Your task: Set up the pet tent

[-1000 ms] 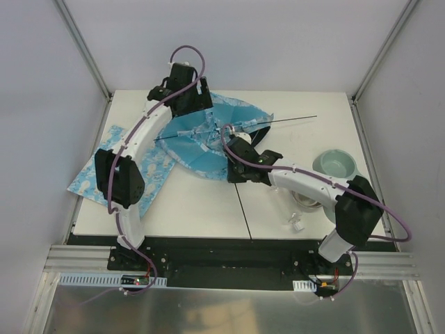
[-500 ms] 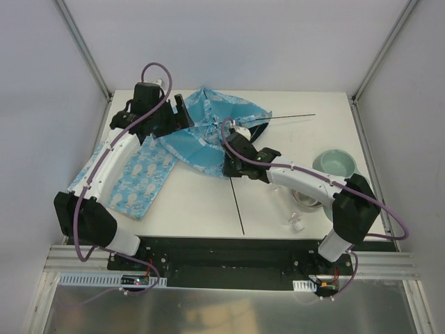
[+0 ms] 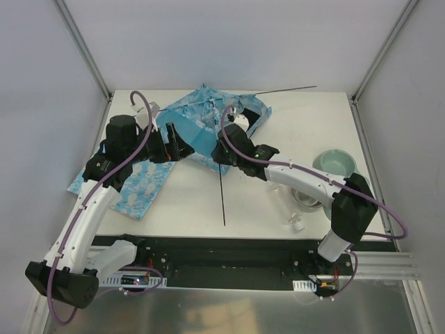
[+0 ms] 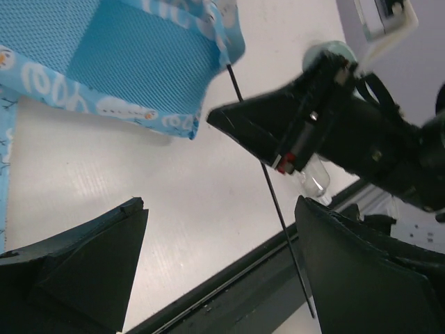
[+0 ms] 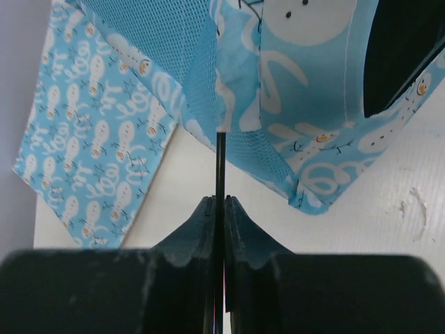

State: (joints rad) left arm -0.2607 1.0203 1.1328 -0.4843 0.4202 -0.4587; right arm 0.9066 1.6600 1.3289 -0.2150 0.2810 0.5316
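The pet tent point(image 3: 201, 120) is a crumpled blue printed fabric heap at the far middle of the table, partly raised. My right gripper point(image 3: 221, 156) is shut on a thin black pole point(image 3: 222, 198) that runs from the tent's near edge toward the table front. In the right wrist view my gripper point(image 5: 220, 203) pinches this pole point(image 5: 220, 163) just below the tent fabric point(image 5: 285, 90). A second pole point(image 3: 288, 89) sticks out to the far right. My left gripper point(image 3: 177, 147) is open and empty at the tent's left side. In its wrist view point(image 4: 222, 264) the tent's mesh point(image 4: 125, 62) and the pole point(image 4: 271, 188) show.
A flat light-blue printed mat point(image 3: 135, 182) lies at the left, also in the right wrist view point(image 5: 90, 139). A pale green bowl point(image 3: 334, 165) sits at the right, with a small clear bottle point(image 3: 299, 223) near the front edge.
My left arm pulled back from the tent's far side to its near left. The tent shifted farther back and bunched up. The pole in my right gripper now points to the table front.
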